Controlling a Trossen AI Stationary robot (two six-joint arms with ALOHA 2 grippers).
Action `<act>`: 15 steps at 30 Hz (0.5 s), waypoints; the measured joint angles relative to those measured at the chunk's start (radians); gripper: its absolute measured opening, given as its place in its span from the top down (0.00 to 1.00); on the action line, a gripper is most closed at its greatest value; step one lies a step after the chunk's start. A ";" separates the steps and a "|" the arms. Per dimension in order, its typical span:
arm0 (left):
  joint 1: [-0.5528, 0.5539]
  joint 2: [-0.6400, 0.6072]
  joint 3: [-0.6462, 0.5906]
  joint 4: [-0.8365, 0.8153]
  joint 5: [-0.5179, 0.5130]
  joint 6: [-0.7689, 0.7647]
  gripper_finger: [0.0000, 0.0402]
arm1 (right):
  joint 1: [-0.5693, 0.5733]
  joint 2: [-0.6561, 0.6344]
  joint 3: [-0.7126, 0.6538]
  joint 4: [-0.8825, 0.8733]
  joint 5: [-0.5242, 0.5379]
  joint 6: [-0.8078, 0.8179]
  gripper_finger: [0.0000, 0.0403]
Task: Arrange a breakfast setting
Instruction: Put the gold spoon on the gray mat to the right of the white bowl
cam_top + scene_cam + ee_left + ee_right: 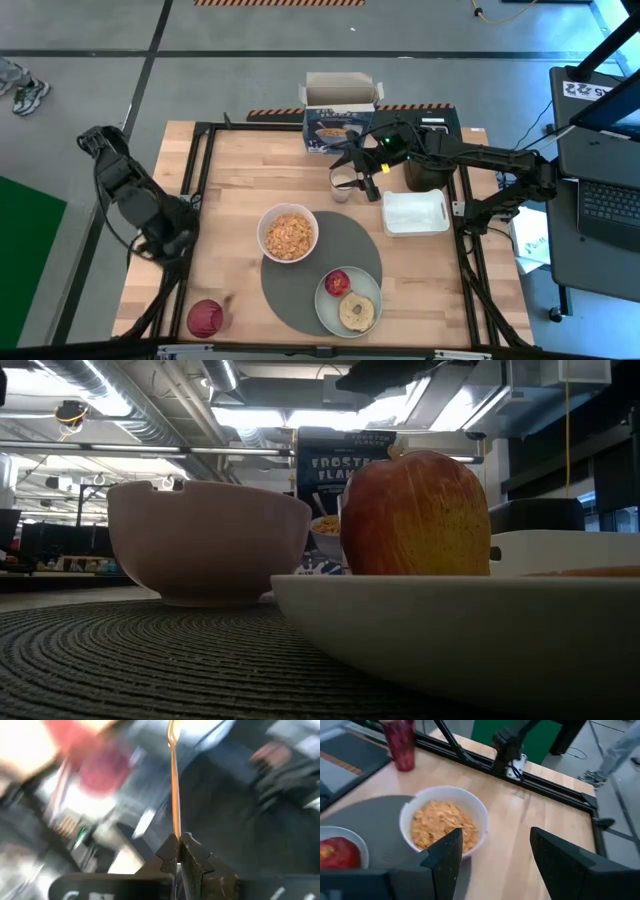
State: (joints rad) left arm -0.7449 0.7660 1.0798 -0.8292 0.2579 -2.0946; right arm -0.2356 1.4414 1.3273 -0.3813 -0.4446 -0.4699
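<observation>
At the table's left edge, the left gripper (178, 851) pinches the gold spoon (175, 790) handle between closed fingers.

The bowl (288, 233) of cereal sits on the mat (300, 290) at its eleven o'clock edge, and the plate (330, 310) overlaps the mat at five o'clock, carrying the apple (337, 282) at eleven and the bagel half (357, 312) at five. Off the mat, the cereal box (338, 115) stands at twelve o'clock, the glass (343, 186) just inside it, the tray (414, 212) at two and a cup (205, 318) at eight.
</observation>
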 joint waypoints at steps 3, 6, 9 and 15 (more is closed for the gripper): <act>0.021 -0.024 0.000 0.000 -0.225 0.078 1.00 | 0.000 0.000 0.000 0.041 -0.034 0.038 0.42; 0.061 -0.025 0.000 0.012 -0.372 0.201 1.00 | 0.000 0.000 0.000 0.116 -0.046 0.083 0.42; 0.117 -0.012 0.000 0.052 -0.503 0.327 1.00 | 0.000 0.000 0.000 0.188 -0.045 0.130 0.42; 0.230 0.013 0.000 0.241 -0.723 0.672 1.00 | 0.000 0.000 0.000 0.334 0.011 0.271 0.42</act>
State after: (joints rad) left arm -0.5153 0.7793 1.0794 -0.5887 -0.4648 -1.4228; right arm -0.2359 1.4414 1.3273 -0.0472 -0.4334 -0.1986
